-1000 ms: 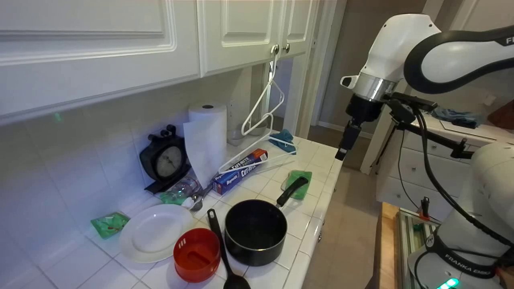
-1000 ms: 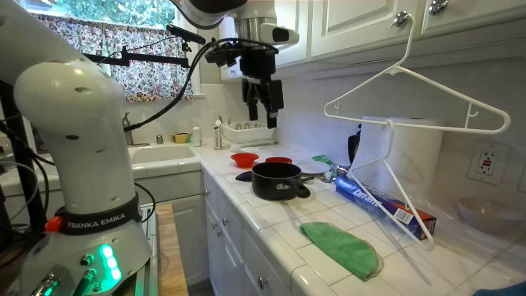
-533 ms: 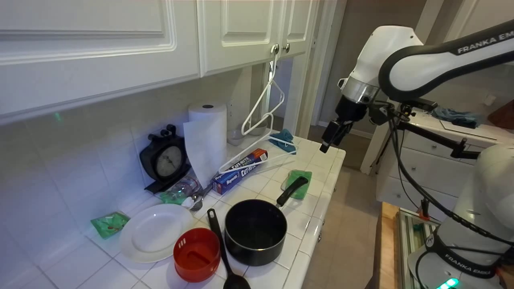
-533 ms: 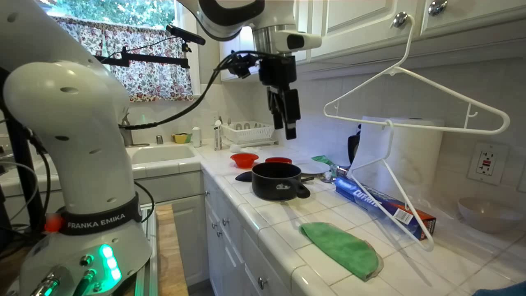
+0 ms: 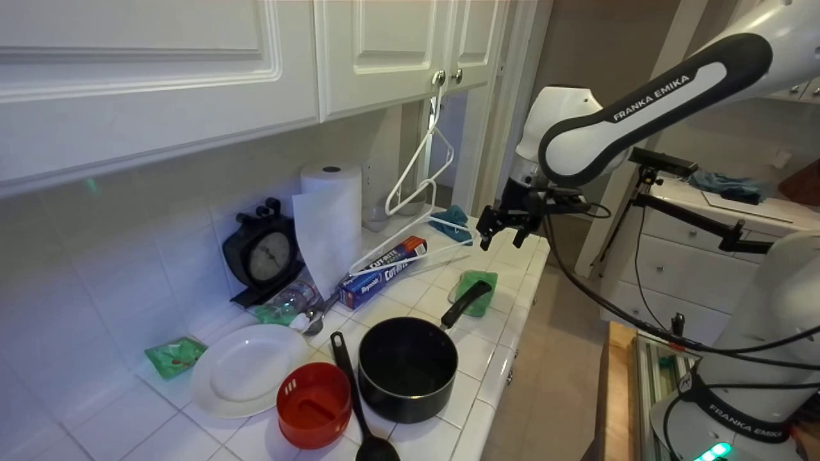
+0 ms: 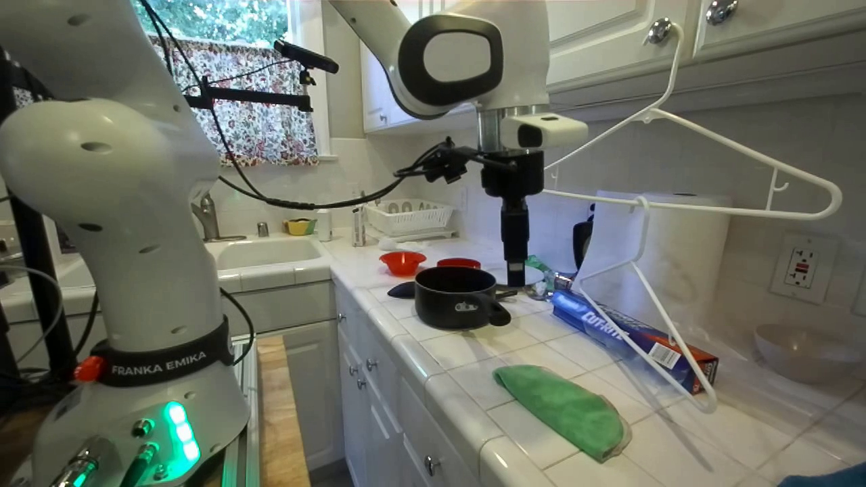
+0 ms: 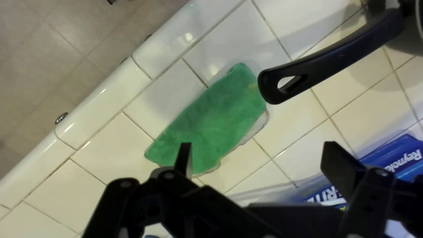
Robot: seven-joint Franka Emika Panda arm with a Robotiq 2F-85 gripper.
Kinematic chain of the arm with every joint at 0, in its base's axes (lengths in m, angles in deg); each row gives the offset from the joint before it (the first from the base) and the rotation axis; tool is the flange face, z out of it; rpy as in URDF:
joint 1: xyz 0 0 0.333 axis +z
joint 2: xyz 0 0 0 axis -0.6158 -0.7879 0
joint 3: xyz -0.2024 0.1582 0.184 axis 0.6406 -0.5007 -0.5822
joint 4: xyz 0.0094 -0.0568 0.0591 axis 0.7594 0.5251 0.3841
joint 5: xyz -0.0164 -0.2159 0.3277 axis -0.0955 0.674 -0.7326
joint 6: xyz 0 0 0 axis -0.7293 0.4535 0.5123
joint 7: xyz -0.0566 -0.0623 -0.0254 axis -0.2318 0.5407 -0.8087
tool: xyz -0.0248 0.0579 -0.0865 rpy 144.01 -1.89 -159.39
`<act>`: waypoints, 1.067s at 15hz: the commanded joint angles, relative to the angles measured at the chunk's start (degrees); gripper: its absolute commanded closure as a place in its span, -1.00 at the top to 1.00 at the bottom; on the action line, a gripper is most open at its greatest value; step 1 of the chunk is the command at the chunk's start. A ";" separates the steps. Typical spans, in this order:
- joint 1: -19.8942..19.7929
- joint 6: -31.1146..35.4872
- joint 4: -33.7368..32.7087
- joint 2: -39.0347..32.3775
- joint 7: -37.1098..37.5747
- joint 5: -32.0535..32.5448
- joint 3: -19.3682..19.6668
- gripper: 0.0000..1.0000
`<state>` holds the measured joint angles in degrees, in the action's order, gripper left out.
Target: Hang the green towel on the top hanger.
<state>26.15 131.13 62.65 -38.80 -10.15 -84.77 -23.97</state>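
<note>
The green towel [image 6: 561,409] lies folded flat on the white tiled counter near its front edge, in both exterior views [image 5: 477,304]. In the wrist view the towel [image 7: 211,122] lies ahead of my fingers, its lower end seen behind the left finger. My gripper [image 7: 258,145] is open and empty, held above the counter; it shows in both exterior views [image 5: 501,239] [image 6: 515,267]. The white top hanger [image 6: 651,115] hangs by its hook from a cabinet knob [image 6: 659,31], also in the other view [image 5: 437,115]. A lower hanger [image 6: 634,260] hangs from its bottom bar.
A black pot [image 6: 457,297] stands beyond the towel, its handle [image 7: 330,62] reaching close to the towel's end. A blue Cut-Rite box [image 6: 636,338] lies behind the lower hanger. A paper towel roll [image 5: 332,218], red bowl [image 5: 314,403] and plate [image 5: 246,371] stand further along.
My gripper has moved down and toward the towel and hangers, and has turned, so its two fingers now line up in one exterior view. The towel and hangers have not moved.
</note>
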 commanded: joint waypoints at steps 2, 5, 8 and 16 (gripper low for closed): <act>-0.29 3.18 -5.79 -10.33 11.01 0.22 -1.06 1.00; 0.91 3.96 -7.39 -14.33 15.76 1.06 -0.77 1.00; 2.39 3.91 -8.20 -17.42 18.33 1.18 -0.03 1.00; 3.92 2.87 -8.44 -22.07 24.47 -0.68 2.67 1.00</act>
<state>29.00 134.46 55.31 -58.89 11.90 -84.63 -22.84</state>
